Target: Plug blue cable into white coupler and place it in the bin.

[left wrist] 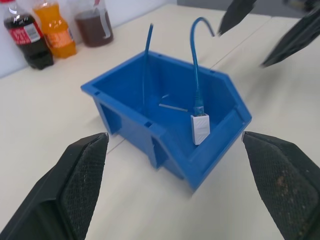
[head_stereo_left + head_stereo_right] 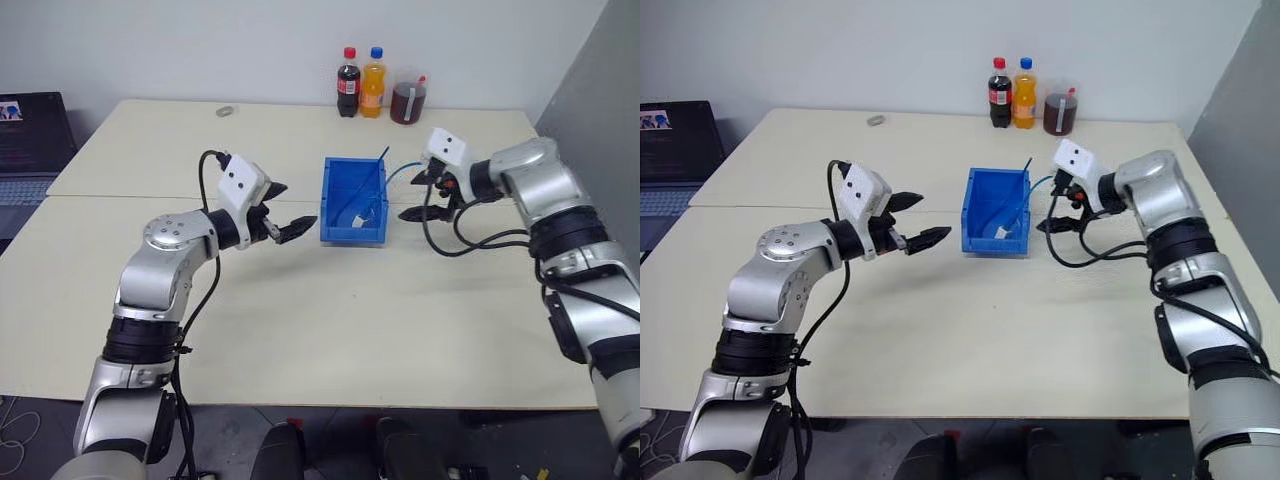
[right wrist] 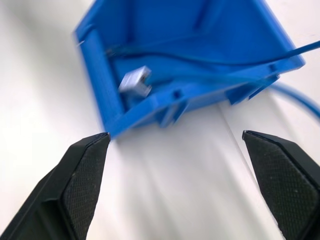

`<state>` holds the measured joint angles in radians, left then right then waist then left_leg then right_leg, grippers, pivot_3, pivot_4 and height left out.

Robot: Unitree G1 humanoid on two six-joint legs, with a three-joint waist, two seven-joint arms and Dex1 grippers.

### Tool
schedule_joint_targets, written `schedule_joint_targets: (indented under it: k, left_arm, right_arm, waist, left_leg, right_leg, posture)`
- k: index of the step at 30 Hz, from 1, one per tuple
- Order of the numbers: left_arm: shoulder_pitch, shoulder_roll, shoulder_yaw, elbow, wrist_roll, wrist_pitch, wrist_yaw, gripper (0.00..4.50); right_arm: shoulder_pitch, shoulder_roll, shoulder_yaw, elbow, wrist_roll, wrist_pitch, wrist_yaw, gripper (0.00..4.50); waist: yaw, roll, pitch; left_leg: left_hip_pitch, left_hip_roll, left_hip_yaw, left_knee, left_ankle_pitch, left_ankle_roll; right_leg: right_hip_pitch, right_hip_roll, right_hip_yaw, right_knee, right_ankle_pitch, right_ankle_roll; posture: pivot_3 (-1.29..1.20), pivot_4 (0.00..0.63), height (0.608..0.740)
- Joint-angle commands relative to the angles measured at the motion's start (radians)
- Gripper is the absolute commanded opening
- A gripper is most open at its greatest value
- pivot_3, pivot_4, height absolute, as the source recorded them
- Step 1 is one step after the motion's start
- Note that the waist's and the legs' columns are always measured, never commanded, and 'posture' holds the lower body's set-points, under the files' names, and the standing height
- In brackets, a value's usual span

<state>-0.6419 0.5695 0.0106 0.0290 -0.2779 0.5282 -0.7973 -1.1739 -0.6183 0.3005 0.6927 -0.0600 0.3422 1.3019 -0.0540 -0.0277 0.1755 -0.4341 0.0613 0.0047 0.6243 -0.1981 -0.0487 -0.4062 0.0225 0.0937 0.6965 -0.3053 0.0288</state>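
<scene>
Blue bin [image 2: 355,225] sits between two wide-open pincers; bottles [image 2: 360,85] stand behind.

You see the bin [image 1: 165,145] as smooth, slightly glossy blue plastic; the white coupler [image 1: 200,129] as matt plastic; the blue cable [image 1: 194,60] as a smooth sheath. Your left end effector's fingers [image 1: 80,185] carry rough, grainy black pads. The tabletop [image 2: 350,330] looks matt, pale laminate.

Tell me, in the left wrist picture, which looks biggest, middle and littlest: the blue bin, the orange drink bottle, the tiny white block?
1. Bright blue plastic bin, biggest.
2. Orange drink bottle; it stands farther away, so it may look smaller than it is.
3. Small white boxy coupler, littlest.
</scene>
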Motion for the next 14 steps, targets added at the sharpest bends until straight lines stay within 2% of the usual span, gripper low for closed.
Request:
schedule_joint_targets:
  k: [1, 3, 7, 14]
  left_arm:
    - [-0.012, 0.039, 0.064, 0.029, -0.017, -0.014, 0.0, 4.5]
    - [-0.007, 0.054, 0.072, 0.041, -0.01, -0.01, 0.009, 4.5]
    - [0.022, 0.078, 0.126, 0.053, -0.005, -0.021, 0.052, 4.5]
    - [0.021, 0.078, 0.141, 0.106, -0.022, -0.061, 0.026, 4.5]
  right_arm:
    - [0.139, -0.088, -0.05, -0.286, 0.088, 0.114, 0.101, 4.42]
    - [0.201, -0.09, -0.112, -0.388, 0.132, 0.162, 0.048, 4.42]
    - [0.362, -0.03, -0.301, -0.598, 0.24, 0.31, -0.155, 4.42]
    - [0.435, 0.027, -0.343, -0.717, 0.288, 0.36, -0.306, 4.42]
  waist:
    - [0.002, 0.0, 0.0]
    - [0.001, 0.0, 0.0]
    - [-0.003, 0.0, 0.001]
    - [0.0, -0.001, 0.001]
  left_leg:
    - [0.0, 0.0, 0.0, 0.0, 0.0, 0.0]
    - [0.0, 0.0, -0.001, 0.0, 0.0, 0.0]
    - [0.0, 0.001, -0.001, 0.001, 0.0, 0.0]
    - [0.0, 0.0, -0.001, 0.003, 0.0, 0.0]
  right_leg:
    - [0.0, 0.0, 0.0, 0.0, 0.0, 0.0]
    - [0.0, 0.0, -0.001, 0.0, 0.0, 0.0]
    - [0.0, 0.0, 0.0, 0.002, 0.0, 0.0]
    - [0.001, 0.0, -0.001, 0.002, 0.001, 0.001]
  posture:
    - [0.0, 0.15, 0.74]
    - [0.0, 0.15, 0.74]
    - [0.0, 0.15, 0.74]
    - [0.0, 0.15, 0.74]
